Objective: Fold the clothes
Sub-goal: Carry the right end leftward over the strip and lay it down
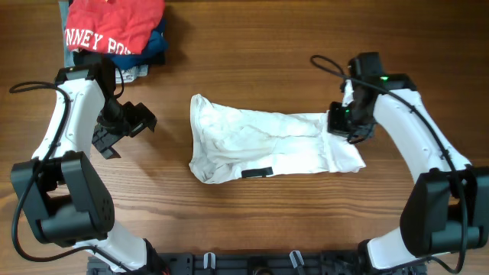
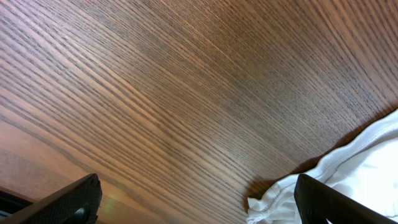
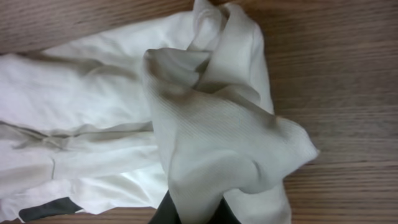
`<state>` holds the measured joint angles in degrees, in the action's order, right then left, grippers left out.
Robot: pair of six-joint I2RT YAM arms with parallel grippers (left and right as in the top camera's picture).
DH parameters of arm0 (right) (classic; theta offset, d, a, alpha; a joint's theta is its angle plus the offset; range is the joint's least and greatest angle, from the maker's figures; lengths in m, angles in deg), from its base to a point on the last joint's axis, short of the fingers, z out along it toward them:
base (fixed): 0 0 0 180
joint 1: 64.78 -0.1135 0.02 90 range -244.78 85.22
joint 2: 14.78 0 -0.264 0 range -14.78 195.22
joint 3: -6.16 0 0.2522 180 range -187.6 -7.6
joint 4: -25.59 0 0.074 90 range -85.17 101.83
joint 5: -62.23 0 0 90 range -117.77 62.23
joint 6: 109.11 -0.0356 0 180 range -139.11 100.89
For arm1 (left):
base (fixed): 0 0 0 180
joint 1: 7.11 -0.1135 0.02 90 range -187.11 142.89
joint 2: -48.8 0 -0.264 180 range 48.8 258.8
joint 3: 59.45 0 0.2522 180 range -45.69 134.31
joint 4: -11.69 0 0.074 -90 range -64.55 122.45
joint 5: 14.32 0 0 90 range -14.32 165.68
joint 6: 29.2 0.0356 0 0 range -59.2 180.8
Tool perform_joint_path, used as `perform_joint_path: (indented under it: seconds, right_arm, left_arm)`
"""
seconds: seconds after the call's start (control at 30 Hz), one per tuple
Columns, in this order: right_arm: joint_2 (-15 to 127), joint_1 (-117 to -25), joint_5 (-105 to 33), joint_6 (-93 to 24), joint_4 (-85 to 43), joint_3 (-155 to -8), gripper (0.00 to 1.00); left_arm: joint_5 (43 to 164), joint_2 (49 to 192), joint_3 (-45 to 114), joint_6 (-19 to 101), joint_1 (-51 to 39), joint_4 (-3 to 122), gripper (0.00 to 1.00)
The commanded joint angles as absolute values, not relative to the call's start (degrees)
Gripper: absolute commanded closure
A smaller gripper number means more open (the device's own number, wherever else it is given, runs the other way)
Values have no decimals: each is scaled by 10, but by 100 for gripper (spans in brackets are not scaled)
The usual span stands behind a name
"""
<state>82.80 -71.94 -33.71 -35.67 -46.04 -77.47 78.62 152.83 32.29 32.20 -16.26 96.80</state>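
Overhead: the white T-shirt [image 1: 267, 145] is lying crumpled between the arms. Its end is under the right gripper [image 1: 345, 122], and the left gripper [image 1: 122, 126] is hanging well apart from it.

Left wrist: the fingers are gaping wide and holding nothing, with the shirt's edge just beyond one finger.

Right wrist: the fingers are pinching a raised fold.

A further fold seems to be starting. Next, that end likely needs carrying across toward the left gripper.

A red garment [image 1: 114, 23] with white lettering is seen at the far left of the wooden table [image 1: 244, 221]. It is laid on top of folded blue garments [image 1: 157, 42], whose darker edges are shown beneath it on its right side. A black rail [image 1: 252, 263] is seen along the table's near edge, with small clips spaced along it.
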Motion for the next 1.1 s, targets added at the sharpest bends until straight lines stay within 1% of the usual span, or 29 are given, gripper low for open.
perform_joint_path:
  seconds: [0.0,0.17,0.23,0.27,0.33,0.37,0.4,0.43,0.47,0.5,0.57,0.63,0.67,0.7,0.73,0.77,0.87,0.93,1.07]
  right_arm:
    - [819,-765,-334,-404,-461,-784,96]
    - [832,-818,-338,-419,-455,-784,95]
    - [838,-839,-341,-446,-447,-784,92]
    - [840,-848,-348,-458,-438,-784,88]
    - [841,-869,-379,-481,-404,-784,86]
    - [841,-880,-381,-504,-382,-784,80]
    - [841,-884,-382,-517,-362,-784,77]
    - [841,-885,-381,-526,-352,-784,76]
    - [841,-885,-381,-527,-342,-784,72]
    - [841,-885,-381,-526,-340,-784,63]
    - [841,-884,-368,-521,-328,-784,56]
    - [840,-874,-364,-517,-332,-791,57]
    - [838,-867,-379,-506,-345,-798,57]
    - [836,-861,-423,-467,-353,-806,57]
    - [836,-861,-458,-441,-353,-808,55]
    - [838,-864,-465,-424,-354,-807,52]
    - [857,-891,-415,-402,-351,-802,53]
    - [873,-921,-408,-403,-338,-802,52]
    - [916,-964,-317,-466,-334,-802,50]
  left_arm:
    - [793,1526,331,320,-162,967,0]
    - [793,1526,331,320,-162,967,0]
    - [793,1526,331,320,-162,967,0]
    - [793,1526,331,320,-162,967,0]
    - [793,1526,331,320,-162,967,0]
    - [793,1526,331,320,-162,969,0]
    - [793,1526,331,320,-162,971,0]
    - [793,1526,331,320,-162,971,0]
    - [793,1526,331,320,-162,971,0]
    - [793,1526,331,320,-162,973,0]
    - [793,1526,331,320,-162,973,0]
    - [793,1526,331,320,-162,974,0]
    - [793,1526,331,320,-162,977,0]
    - [793,1526,331,320,-162,978,0]
    - [793,1526,331,320,-162,977,0]
    - [793,1526,331,320,-162,975,0]
    - [793,1526,331,320,-162,973,0]
    - [793,1526,331,320,-162,973,0]
    - [793,1526,331,320,-162,976,0]
